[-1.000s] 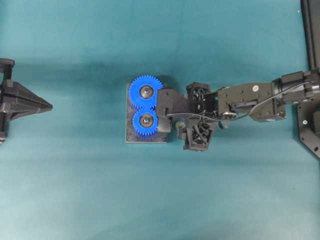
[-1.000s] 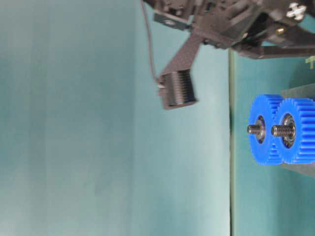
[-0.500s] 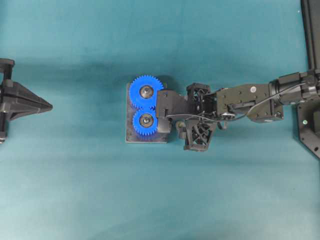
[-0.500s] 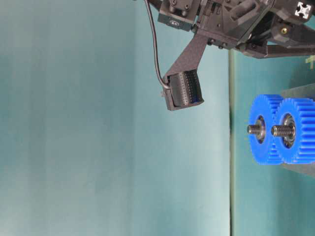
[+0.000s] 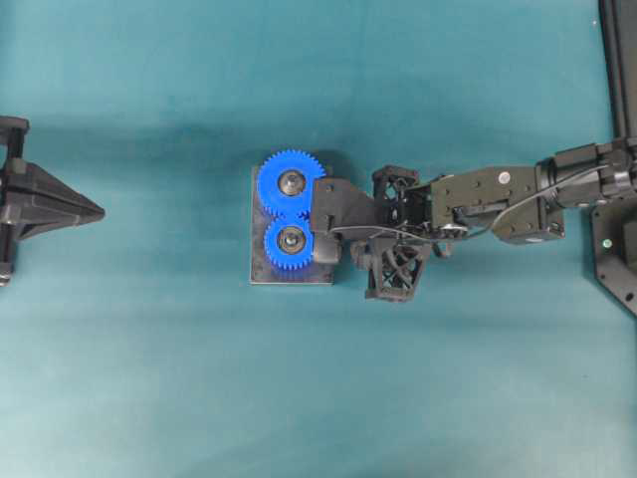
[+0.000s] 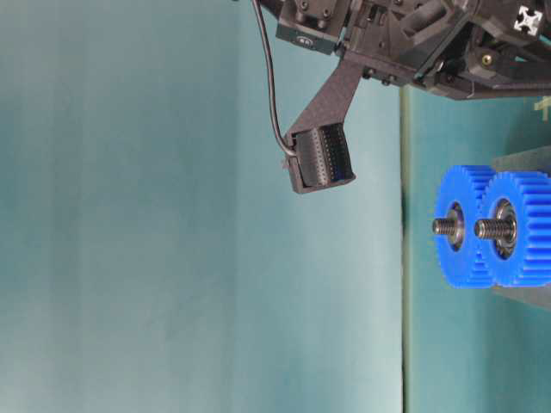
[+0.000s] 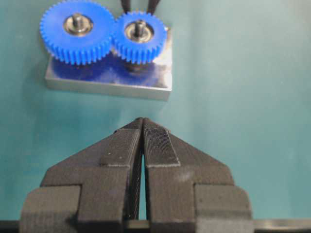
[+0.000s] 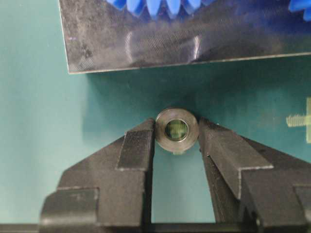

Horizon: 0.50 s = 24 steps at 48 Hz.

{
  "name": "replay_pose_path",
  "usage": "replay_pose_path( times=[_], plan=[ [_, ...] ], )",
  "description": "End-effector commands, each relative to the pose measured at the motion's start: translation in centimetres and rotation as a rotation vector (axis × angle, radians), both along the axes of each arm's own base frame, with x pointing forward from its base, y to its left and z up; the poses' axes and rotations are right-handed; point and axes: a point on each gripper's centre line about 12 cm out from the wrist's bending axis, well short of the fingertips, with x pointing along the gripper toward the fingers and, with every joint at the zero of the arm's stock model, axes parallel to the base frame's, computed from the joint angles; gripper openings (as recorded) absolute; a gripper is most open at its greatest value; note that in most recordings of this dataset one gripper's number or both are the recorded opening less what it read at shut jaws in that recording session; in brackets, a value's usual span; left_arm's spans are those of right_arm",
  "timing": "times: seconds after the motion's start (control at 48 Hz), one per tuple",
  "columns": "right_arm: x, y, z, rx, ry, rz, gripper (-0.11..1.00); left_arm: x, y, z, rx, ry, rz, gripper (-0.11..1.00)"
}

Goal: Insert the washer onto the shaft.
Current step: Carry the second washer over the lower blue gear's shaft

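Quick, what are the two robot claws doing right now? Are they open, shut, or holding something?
Left gripper: shut, holding nothing.
Right gripper: its fingers sit on both sides of the washer, touching it; a firm hold cannot be told.

Lighting was soft and even overhead; a dim shadow was cast around the plate (image 5: 261,274). Glare was seen on its metal, and the fingers (image 8: 138,145) were blurred up close.

Two blue gears, a larger one (image 5: 292,183) and a smaller one (image 5: 290,248), are sitting meshed side by side on a grey metal plate (image 5: 261,274). The plate is lying flat on a teal bench (image 5: 149,378), with the larger gear overhanging one of its edges and the bench spreading out around it.
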Motion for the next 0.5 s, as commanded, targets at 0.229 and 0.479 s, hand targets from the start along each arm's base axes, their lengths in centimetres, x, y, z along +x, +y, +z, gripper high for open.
replay_pose_path(
  times=[0.229,0.479],
  plan=[
    [0.8,0.2,5.4,0.007,-0.086,-0.005,0.32,0.4,0.0,1.0,0.001,-0.026,0.0,0.01],
    [2.7,0.1,9.3,-0.007,-0.126,0.022,0.32,0.3,0.0,1.0,0.001,-0.025,0.0,0.01]
  ],
)
